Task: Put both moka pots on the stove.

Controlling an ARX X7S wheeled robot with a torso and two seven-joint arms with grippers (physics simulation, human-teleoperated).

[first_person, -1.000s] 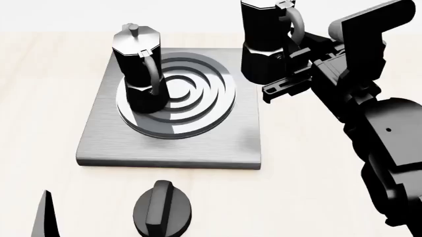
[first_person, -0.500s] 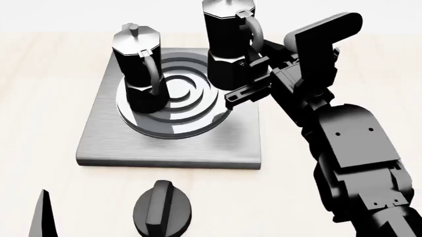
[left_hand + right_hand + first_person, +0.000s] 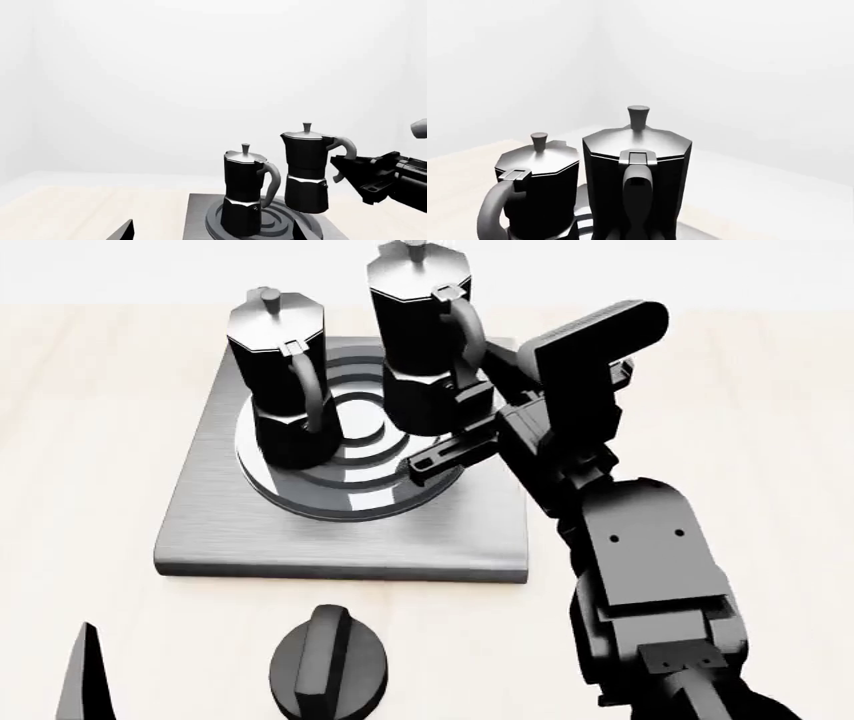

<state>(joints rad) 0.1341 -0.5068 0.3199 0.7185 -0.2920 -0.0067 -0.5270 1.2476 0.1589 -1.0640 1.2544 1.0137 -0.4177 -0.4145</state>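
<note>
The moka pot in my right fingers [image 3: 418,340] hangs upright over the right half of the stove [image 3: 214,510], lifted clear of the ring burner [image 3: 350,492], as the left wrist view shows its base above the plate. Its handle [image 3: 467,335] points toward my right arm, and my right gripper [image 3: 461,425] is closed on that handle side of the pot, low on the body; one finger [image 3: 447,453] juts out in front of the pot's base in the head view. In the right wrist view the held pot fills the middle, handle facing the camera, silvery lid and knob on top. The second moka pot [image 3: 280,380] stands upright on the left part of the burner, just beside the held one but apart from it, its handle turned toward the front of the stove. The stove lies flat on the pale wooden desk [image 3: 80,420]. In front of the stove, on the desk, sits a low black round knob [image 3: 330,662]. Of my left gripper [image 3: 88,675] only a dark tip shows at the lower left of the head view, and I cannot tell whether those fingers are open or closed.
</note>
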